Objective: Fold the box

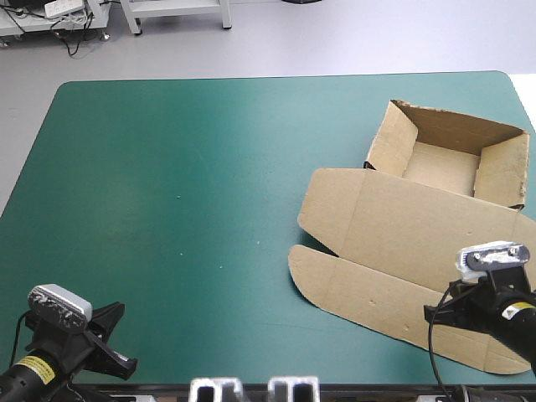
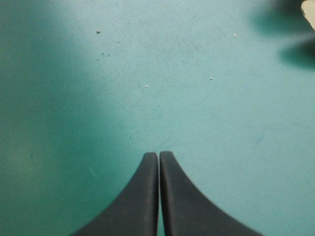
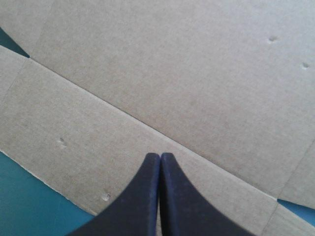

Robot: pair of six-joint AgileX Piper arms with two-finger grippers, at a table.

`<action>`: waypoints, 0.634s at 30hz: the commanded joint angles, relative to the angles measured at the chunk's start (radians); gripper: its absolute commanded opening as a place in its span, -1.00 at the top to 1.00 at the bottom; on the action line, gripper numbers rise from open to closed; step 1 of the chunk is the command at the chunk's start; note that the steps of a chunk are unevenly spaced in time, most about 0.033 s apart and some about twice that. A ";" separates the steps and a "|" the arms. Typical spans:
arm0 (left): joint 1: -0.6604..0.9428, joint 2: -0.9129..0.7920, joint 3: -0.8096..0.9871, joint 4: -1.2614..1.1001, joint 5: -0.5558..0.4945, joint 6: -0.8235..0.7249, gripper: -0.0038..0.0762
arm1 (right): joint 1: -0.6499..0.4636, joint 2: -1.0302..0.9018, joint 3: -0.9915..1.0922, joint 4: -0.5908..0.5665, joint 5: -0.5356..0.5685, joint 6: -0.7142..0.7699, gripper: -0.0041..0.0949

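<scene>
The box (image 1: 402,243) is seen on the right half of the table. Its tray (image 1: 440,163), with walls raised, is set toward the far right corner. Its lid (image 1: 410,222) is laid flat toward the near edge and ended by a flap (image 1: 368,293) with rounded corners. The right gripper (image 1: 440,314) is held over that flap near the near right corner, its black fingers (image 3: 142,196) pressed together into one point just above the brown board (image 3: 172,73), with nothing held. The left gripper (image 1: 113,335) is placed at the near left corner, well apart from the box, its fingers (image 2: 140,201) likewise closed on nothing over the bare teal-green cover (image 2: 197,108), where a few pale specks (image 2: 146,86) are scattered
</scene>
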 commanded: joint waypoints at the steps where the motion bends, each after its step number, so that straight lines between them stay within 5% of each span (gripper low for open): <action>1: 0.000 0.000 -0.001 -0.028 -0.075 0.006 0.91 | 0.001 -0.082 0.047 0.044 -0.080 -0.034 0.96; 19: 0.000 0.000 0.014 -0.031 -0.074 0.006 0.91 | 0.001 -0.181 0.125 0.063 -0.138 -0.039 0.96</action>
